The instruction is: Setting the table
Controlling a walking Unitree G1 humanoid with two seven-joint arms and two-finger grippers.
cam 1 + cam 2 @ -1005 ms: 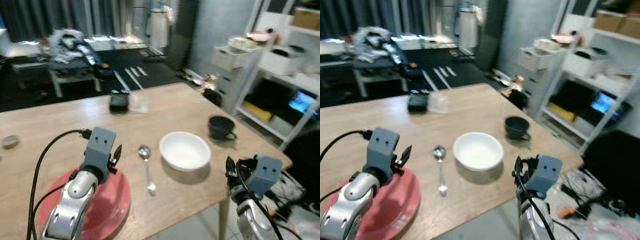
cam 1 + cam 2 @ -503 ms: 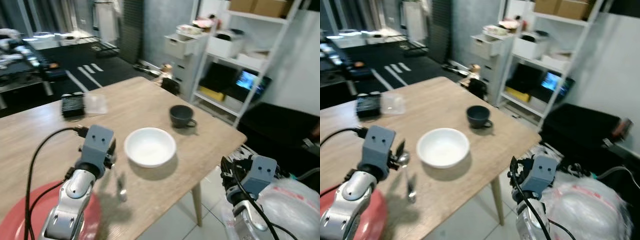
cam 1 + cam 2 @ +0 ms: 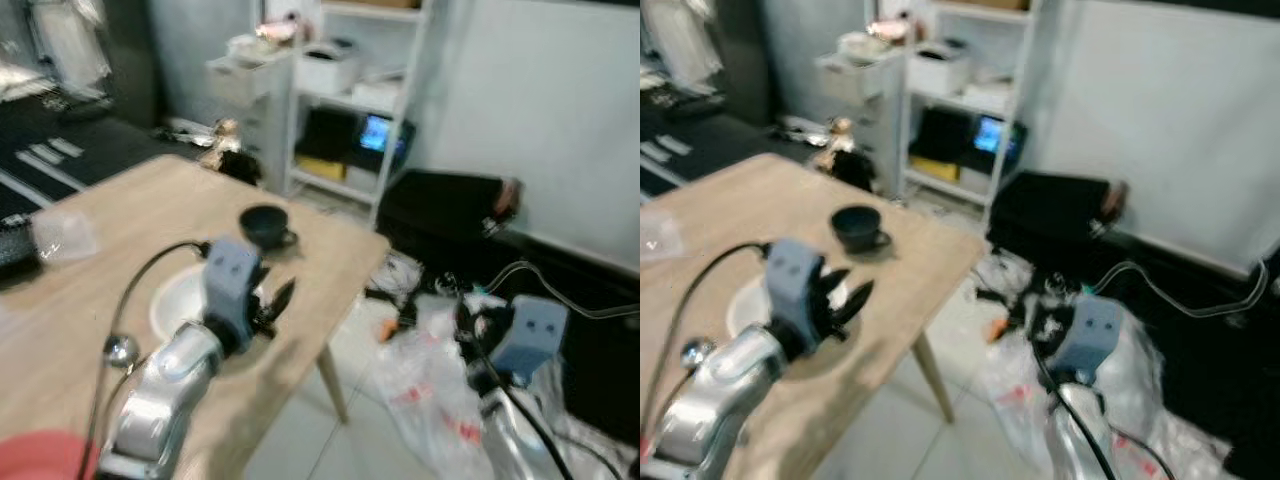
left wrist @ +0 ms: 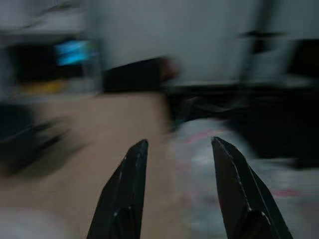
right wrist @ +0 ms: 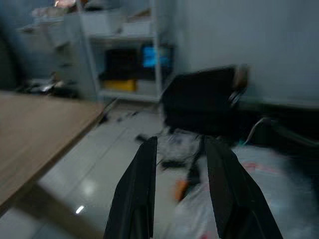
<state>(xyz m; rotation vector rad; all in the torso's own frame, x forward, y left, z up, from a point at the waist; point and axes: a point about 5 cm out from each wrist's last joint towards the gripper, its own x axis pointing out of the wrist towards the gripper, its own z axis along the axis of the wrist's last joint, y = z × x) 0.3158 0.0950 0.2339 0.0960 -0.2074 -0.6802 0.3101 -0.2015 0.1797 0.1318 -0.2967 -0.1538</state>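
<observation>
The wooden table (image 3: 120,215) lies at the left of the blurred eye views. On it stand a dark cup (image 3: 262,222) near the far corner and a white bowl (image 3: 170,300), partly hidden behind my left arm. A spoon (image 3: 120,350) lies beside the bowl, and a red plate (image 3: 35,462) shows at the bottom left edge. My left gripper (image 3: 278,305) hovers open over the table's right edge, with nothing between its fingers (image 4: 124,199). My right gripper (image 3: 468,325) is open and empty, off the table and above the floor.
A white shelf unit (image 3: 345,85) and a chest of drawers (image 3: 240,75) stand behind the table. A black bag (image 3: 440,205), white plastic bags (image 3: 430,390) and cables litter the floor on the right. A clear container (image 3: 60,232) sits on the table at the left.
The whole view has swung to the right, so the table now sits at the left and the cluttered floor fills the right. Both grippers stay open and empty.
</observation>
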